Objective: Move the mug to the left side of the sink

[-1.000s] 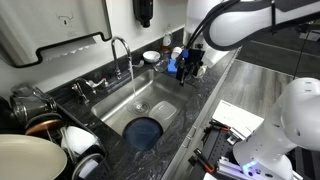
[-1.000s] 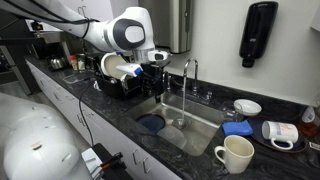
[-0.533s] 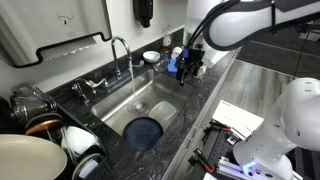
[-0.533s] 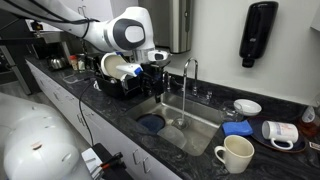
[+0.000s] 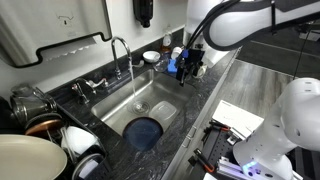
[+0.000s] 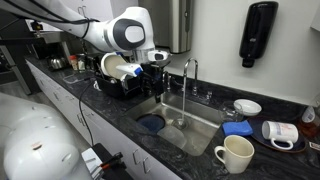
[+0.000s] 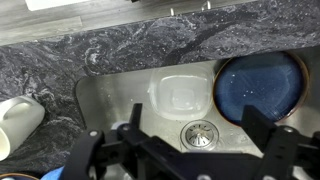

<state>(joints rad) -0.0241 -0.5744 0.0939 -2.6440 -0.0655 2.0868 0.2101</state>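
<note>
The cream mug [image 6: 235, 153] stands upright on the dark counter by the near corner of the sink [image 6: 195, 125]. In the wrist view it shows as a cream shape [image 7: 20, 120] on the counter at the left edge. In an exterior view I can see it near the sink [image 5: 150, 100]. My gripper [image 6: 157, 66] hangs high over the sink, open and empty, well away from the mug. It also shows in an exterior view [image 5: 187, 68]. In the wrist view its fingers [image 7: 195, 140] frame the round drain [image 7: 200, 133].
A blue plate [image 7: 258, 82] and a clear container [image 7: 180, 95] lie in the basin. The gooseneck faucet [image 6: 186, 75] stands behind the sink. A dish rack with stacked dishes [image 6: 120, 75] is on one side. A shallow white dish [image 6: 246, 106], blue cloth [image 6: 238, 127] and tipped white cup [image 6: 280, 132] are near the mug.
</note>
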